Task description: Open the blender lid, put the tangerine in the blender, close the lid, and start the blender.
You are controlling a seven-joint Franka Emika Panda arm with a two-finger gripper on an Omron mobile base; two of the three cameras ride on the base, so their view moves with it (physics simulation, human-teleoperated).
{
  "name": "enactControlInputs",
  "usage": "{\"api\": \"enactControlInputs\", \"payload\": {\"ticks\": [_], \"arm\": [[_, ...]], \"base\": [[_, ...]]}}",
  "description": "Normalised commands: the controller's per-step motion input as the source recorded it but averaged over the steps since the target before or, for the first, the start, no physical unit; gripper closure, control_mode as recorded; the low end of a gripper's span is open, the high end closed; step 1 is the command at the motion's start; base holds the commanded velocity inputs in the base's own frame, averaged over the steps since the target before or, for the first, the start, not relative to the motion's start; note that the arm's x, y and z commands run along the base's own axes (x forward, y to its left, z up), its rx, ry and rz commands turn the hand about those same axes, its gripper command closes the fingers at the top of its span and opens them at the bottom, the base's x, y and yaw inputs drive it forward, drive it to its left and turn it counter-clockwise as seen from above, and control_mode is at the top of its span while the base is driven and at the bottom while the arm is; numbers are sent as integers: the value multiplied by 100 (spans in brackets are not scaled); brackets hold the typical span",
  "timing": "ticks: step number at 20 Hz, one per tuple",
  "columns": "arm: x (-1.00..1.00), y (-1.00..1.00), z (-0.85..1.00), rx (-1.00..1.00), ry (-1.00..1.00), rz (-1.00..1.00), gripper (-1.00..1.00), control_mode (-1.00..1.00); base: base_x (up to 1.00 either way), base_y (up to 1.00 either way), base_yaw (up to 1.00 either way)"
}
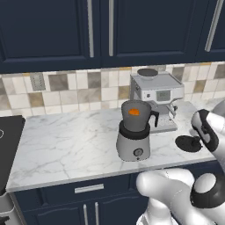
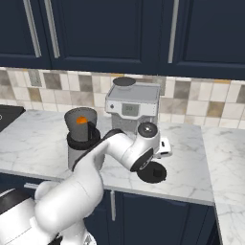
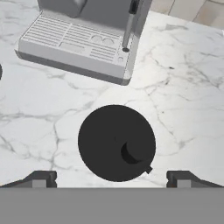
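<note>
The blender stands on the marble counter with its dark jar uncovered. Inside the jar lies the tangerine. The blender lid, a round black cap with a small knob, lies flat on the counter to the blender's right, in front of the coffee machine. My gripper hangs just above the lid, open wide, its two tips standing either side of the cap with nothing between them.
A boxy silver coffee machine stands close behind the lid, its drip tray toward me. A dark cooktop lies at the counter's far left. Bare marble stretches to the right of the lid.
</note>
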Motion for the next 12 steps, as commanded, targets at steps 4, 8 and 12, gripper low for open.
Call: {"api": "enactControlInputs", "payload": {"ticks": [4, 8, 12], "arm": [[26, -35, -44, -9, 15, 0, -100, -100], [26, -11, -40, -7, 12, 0, -100, -100], [18, -2, -34, -1, 8, 0, -100, -100]], "base": [[0, 0, 0], [0, 0, 0], [0, 0, 0]]}}
